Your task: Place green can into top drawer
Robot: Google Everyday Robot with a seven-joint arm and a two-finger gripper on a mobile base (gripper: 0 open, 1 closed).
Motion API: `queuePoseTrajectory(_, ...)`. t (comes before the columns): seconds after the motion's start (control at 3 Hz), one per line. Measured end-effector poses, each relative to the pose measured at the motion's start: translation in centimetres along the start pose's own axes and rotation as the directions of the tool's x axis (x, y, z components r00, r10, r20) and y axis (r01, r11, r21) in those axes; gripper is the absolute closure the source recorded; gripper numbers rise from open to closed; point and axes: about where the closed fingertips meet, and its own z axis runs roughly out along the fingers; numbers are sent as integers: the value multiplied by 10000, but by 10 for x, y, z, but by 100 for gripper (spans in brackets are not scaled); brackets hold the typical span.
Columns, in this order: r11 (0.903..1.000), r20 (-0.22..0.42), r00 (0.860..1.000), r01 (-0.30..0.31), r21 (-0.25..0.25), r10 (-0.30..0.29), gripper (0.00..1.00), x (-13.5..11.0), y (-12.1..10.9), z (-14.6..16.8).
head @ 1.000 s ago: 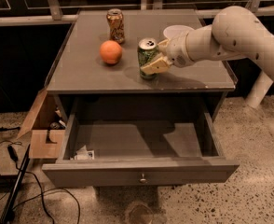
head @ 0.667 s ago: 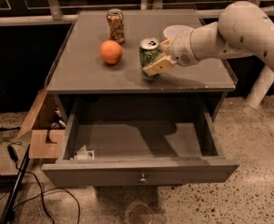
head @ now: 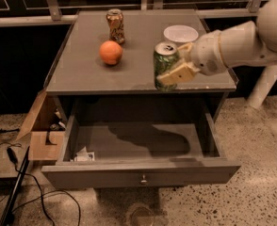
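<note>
1. Since a moment ago, my pincer (head: 172, 69) has moved the green can (head: 165, 59) a little to the right and closer to the front edge of the table (head: 82, 74).
2. My pincer is closed on the green can, just right of the middle of the frame. One tan finger (head: 177, 73) lies across its front.
3. The drawer (head: 143, 173) is pulled open in the lower half, below the green can. A bit of paper (head: 84, 155) lies in its front left corner.
4. An orange (head: 111, 52) and a brown can (head: 115, 26) sit up and to the left. A white bowl (head: 181, 33) sits behind my pincer.
</note>
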Motion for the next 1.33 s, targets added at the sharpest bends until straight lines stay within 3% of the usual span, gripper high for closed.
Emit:
queuePoseTrajectory(0.33,9972,193,9974,-687,-298,693,100,8,47,-23)
queuePoseTrajectory(0.67,9945,90,9952,-974,-377,978,100,21,55,-24)
queuePoseTrajectory(1.33,9953,177,9961,-861,-449,870,100,31,65,-17)
